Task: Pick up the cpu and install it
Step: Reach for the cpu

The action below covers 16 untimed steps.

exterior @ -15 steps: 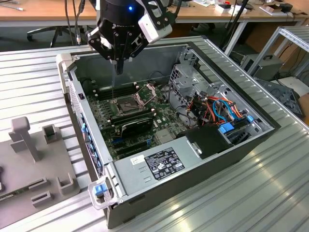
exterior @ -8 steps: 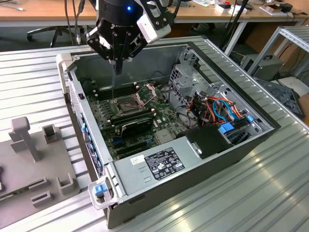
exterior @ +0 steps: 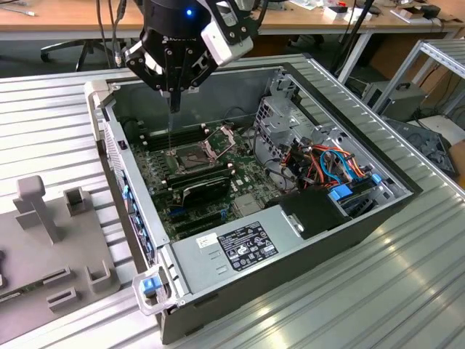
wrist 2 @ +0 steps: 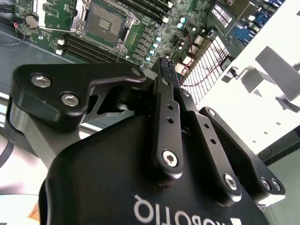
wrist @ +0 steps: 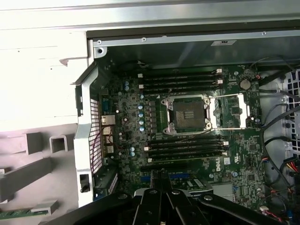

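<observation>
Over the open socket [wrist: 187,115], my gripper [exterior: 174,102] hangs pinched together; sideways drift going down could damage its contacts.

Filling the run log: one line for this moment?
hand: above open computer case, over the board | socket: open, pins bare
</observation>
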Motion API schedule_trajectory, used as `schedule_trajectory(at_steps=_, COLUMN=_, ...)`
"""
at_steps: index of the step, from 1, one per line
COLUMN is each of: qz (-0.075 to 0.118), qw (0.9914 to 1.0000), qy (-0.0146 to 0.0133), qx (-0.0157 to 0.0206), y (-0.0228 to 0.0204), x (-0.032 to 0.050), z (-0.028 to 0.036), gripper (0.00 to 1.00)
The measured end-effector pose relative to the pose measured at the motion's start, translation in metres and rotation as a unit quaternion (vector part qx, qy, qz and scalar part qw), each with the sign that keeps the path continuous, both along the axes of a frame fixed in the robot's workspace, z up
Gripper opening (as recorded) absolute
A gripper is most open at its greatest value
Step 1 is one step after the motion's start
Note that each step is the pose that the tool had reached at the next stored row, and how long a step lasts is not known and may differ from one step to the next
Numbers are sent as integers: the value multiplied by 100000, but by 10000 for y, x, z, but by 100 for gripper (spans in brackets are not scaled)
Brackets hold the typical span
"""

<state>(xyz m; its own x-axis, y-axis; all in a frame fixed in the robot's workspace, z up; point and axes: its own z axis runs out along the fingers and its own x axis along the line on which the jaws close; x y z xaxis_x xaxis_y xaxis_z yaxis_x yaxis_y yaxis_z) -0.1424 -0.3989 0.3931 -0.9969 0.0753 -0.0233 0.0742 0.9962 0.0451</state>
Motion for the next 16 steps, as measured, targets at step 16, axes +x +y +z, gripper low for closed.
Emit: schedule_trajectory(at_steps=16, qz=0, qw=100000, qy=2, qx=0, y=0, x=-136, z=-1, gripper=11)
